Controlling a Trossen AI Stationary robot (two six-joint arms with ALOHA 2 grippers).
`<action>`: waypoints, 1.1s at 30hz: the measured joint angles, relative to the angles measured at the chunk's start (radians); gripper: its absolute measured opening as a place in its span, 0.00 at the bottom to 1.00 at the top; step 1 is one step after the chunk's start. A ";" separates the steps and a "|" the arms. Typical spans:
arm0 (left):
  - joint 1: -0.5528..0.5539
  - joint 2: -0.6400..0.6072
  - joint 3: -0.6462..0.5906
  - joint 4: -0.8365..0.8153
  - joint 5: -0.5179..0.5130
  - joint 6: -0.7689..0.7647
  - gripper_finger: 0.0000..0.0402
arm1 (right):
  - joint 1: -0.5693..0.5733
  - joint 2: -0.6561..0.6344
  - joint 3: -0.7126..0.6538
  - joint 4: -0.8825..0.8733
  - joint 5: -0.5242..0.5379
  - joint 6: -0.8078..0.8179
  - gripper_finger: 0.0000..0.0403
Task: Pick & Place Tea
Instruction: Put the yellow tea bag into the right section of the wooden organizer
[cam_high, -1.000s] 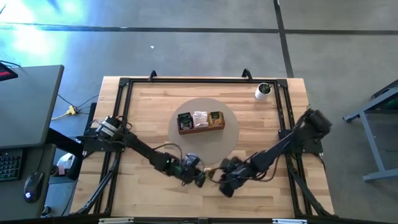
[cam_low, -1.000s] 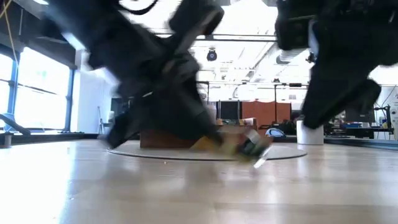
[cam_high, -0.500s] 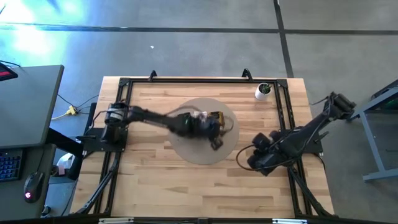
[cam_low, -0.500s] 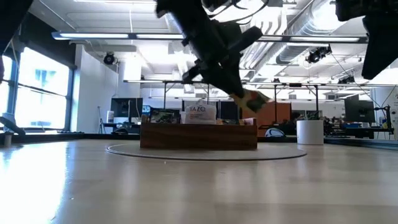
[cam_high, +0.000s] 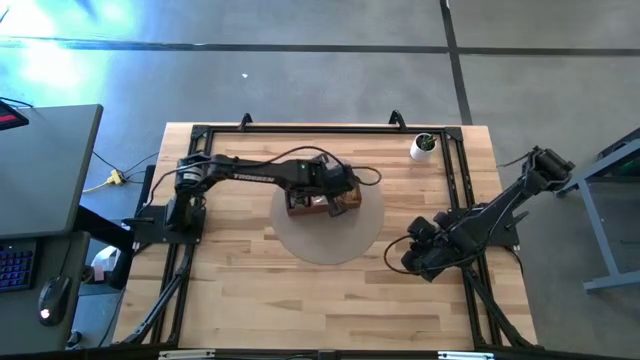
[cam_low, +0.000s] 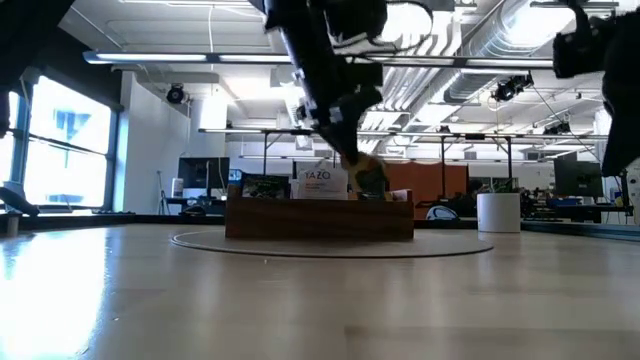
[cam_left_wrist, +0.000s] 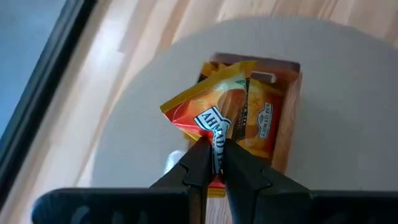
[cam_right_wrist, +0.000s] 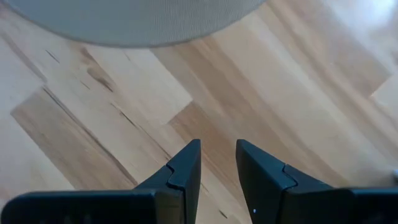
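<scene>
My left gripper (cam_high: 338, 198) is over the right compartment of the brown wooden tray (cam_high: 296, 208), shut on a yellow-orange tea sachet (cam_left_wrist: 208, 106). In the low view the sachet (cam_low: 368, 178) hangs just above the tray (cam_low: 320, 218). More orange sachets (cam_left_wrist: 261, 121) stand in that compartment. White sachets (cam_low: 318, 180) stand in the middle one. The tray rests on a round grey mat (cam_high: 330, 240). My right gripper (cam_right_wrist: 217, 155) is open over bare wood near the table's right edge (cam_high: 418, 258), with nothing between its fingers. My left gripper pinches one edge of the sachet (cam_left_wrist: 214, 142) between its two fingers. The fingers slant down from above. The sachet hangs tilted below the fingers over the tray's right compartment. Whether its lower end touches the sachets there, I cannot tell.
A small white cup (cam_high: 424, 146) stands at the table's far right corner. A black frame (cam_high: 200, 135) runs along the table's edges. Bare wood lies near the front edge, before the mat.
My left gripper has risen from near the table's front edge and swung toward the far edge, to over the tray. It rolled on the way and carried the sachet lifted clear. My right gripper has drawn back toward the table's right edge and risen a little.
</scene>
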 joint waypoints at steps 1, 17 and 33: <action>0.000 0.012 0.001 0.005 -0.001 0.003 0.09 | -0.001 0.000 -0.015 0.020 -0.010 0.000 0.25; 0.001 0.034 -0.002 0.056 0.029 0.012 0.09 | -0.001 0.000 -0.079 0.145 -0.040 -0.034 0.25; -0.002 0.033 -0.002 0.063 -0.051 0.108 0.48 | -0.001 0.000 -0.078 0.183 -0.027 -0.035 0.24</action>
